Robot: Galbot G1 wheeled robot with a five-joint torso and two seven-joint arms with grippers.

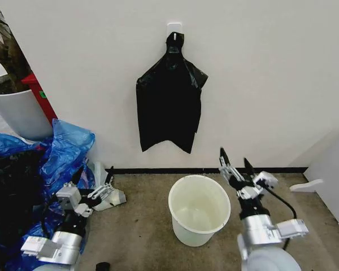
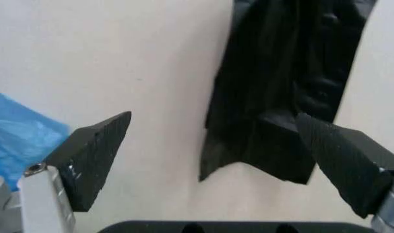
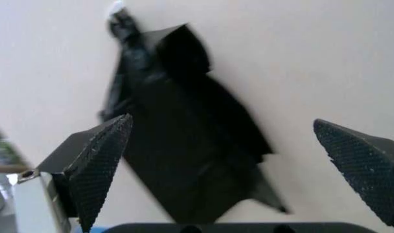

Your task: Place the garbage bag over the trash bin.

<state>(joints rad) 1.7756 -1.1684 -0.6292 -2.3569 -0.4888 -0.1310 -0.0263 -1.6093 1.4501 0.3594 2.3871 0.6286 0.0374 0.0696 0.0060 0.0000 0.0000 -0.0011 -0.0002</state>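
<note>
We note the garbage bag hanging flat against the white wall, gathered at a knot on a small white hook. Its long axis runs vertically, knot uppermost, open ragged hem pointing down toward the floor; the hem ends in two corner points. We cannot tell whether this black bunch is one bag or several.

The trash bin stands upright on the floor just below and slightly right of the bag, mouth up, well apart from the hem. Its inside appears bare cream plastic; nothing lines it.

Right gripper is raised just right of the bin's rim, fingers spread and holding nothing; in its wrist view the bag lies between the two black fingertips but farther off, on the wall. Left gripper sits low at the left, jaws likewise parted and unloaded, its fingertips framing the bag's lower hem.

Blue plastic bags are heaped at the left wall, beside a white plant pot.
</note>
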